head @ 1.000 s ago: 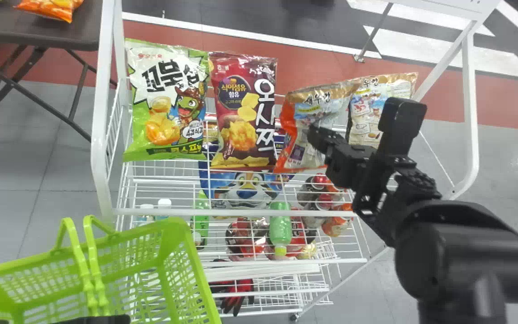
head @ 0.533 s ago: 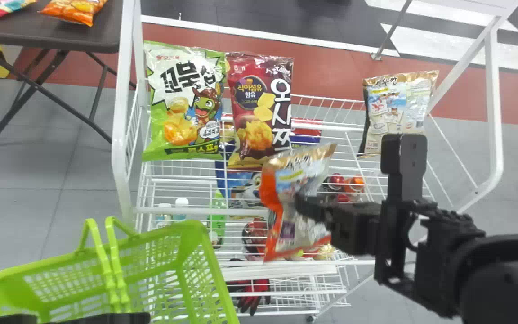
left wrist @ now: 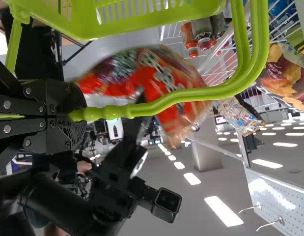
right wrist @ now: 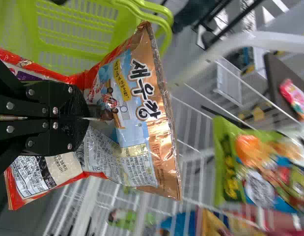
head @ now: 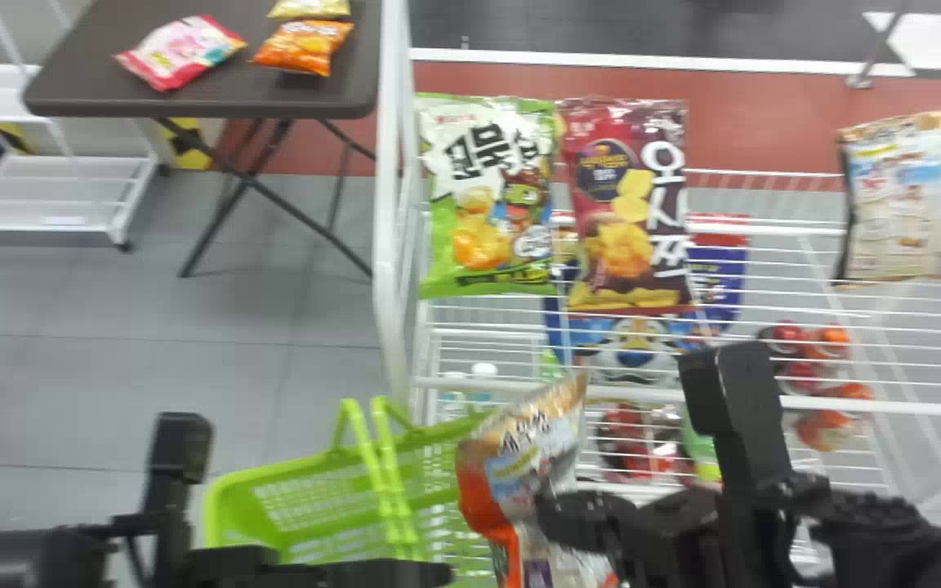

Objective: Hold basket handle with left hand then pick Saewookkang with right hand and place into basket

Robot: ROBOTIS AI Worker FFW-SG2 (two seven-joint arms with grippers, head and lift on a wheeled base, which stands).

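Your right gripper (right wrist: 82,118) pinched snack bag (head: 519,441) mid-body, beside basket's (head: 291,469) right edge, near front left corner of rack (head: 887,406). Your left gripper (left wrist: 78,115) clamped handle (left wrist: 186,98). Bag looked light, soft, slick; contents probably brittle, so gentle squeeze suited it. Mid-body hold seemed sound; crimped end offered you crush-free alternative, though floppier.
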